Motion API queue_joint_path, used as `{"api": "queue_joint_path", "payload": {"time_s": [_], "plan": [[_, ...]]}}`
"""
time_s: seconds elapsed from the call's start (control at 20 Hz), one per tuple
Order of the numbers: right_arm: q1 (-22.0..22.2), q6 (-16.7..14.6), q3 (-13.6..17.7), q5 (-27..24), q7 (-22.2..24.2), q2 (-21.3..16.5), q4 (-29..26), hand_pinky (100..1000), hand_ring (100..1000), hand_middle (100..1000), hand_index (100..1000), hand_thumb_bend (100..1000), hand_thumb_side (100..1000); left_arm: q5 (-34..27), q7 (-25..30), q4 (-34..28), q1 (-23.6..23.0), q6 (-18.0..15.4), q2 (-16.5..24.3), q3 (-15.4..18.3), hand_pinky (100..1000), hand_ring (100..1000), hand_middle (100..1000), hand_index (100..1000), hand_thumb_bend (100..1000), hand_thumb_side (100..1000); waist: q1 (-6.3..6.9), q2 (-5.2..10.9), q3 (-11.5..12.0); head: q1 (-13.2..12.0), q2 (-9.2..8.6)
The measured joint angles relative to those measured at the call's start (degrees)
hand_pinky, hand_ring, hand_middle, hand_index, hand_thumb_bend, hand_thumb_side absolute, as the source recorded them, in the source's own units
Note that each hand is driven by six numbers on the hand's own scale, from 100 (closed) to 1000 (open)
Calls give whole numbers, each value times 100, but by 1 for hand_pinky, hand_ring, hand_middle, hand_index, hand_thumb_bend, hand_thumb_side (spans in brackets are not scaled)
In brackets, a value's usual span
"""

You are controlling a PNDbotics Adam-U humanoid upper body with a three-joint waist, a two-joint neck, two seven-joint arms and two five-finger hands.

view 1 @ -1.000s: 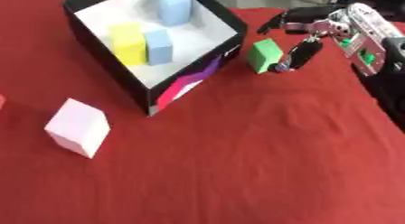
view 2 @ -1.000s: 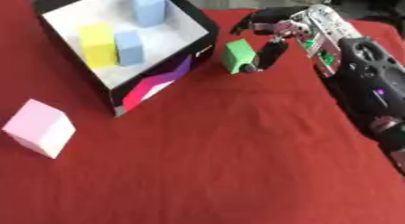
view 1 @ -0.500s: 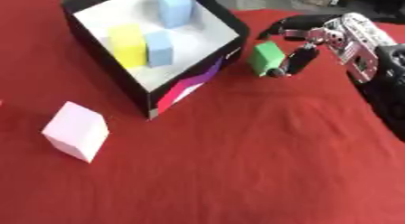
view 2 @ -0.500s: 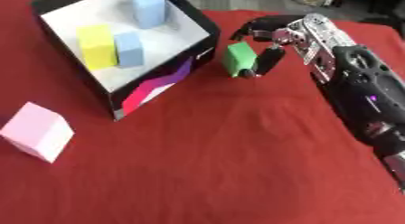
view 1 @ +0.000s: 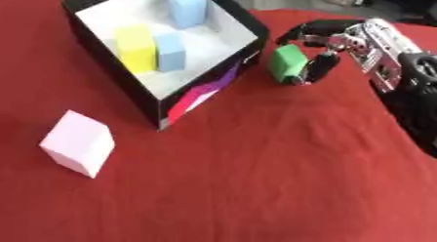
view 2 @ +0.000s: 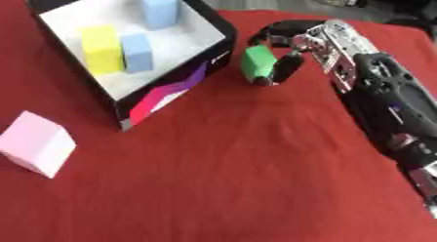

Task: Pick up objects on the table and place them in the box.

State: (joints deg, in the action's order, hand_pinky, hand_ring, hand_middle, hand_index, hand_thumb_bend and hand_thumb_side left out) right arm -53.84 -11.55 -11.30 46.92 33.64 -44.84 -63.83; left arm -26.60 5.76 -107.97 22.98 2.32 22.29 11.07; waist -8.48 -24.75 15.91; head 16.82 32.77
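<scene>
Right hand (view 1: 341,43) reaching round green block (view 1: 288,62) (beside box (view 1: 224,76))

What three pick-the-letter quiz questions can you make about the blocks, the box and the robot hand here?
1. Where is the pale pink cube?
A. in the box
B. on the red cloth, left of the box
C. in the hand

2. How many blocks lie inside the black box with the white floor?
A. one
B. three
C. five

3. What is the robot's right hand doing?
A. reaching round the small green block
B. lying flat
C. holding the box

Answers: 1 B, it sits alone on the cloth. 2 B, one yellow, two light blue. 3 A, fingers and thumb are still open around it.
</scene>
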Motion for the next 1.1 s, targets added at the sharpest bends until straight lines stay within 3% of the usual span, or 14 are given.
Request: {"api": "queue_joint_path", "payload": {"time_s": [0.4, 0.75, 1.1], "plan": [[92, 57, 68, -39, -101, -4, -10, 927, 924, 825, 897, 437, 380, 15, 24, 2, 23, 15, 0, -31, 853, 736, 801, 762, 234, 790, -9, -10, 8, 47, -19], [130, 180, 84, -281, -296, -29, -81, 902, 837, 645, 714, 438, 309, 42, 33, 36, 22, 9, 2, -33, 853, 736, 800, 760, 234, 789, -9, -20, 0, 53, -16], [179, 369, 29, -434, -619, -31, -159, 891, 817, 607, 676, 441, 319, 43, 41, 37, 20, 17, 2, -33, 853, 736, 800, 760, 234, 783, -10, -1, -13, 58, -7]]}}
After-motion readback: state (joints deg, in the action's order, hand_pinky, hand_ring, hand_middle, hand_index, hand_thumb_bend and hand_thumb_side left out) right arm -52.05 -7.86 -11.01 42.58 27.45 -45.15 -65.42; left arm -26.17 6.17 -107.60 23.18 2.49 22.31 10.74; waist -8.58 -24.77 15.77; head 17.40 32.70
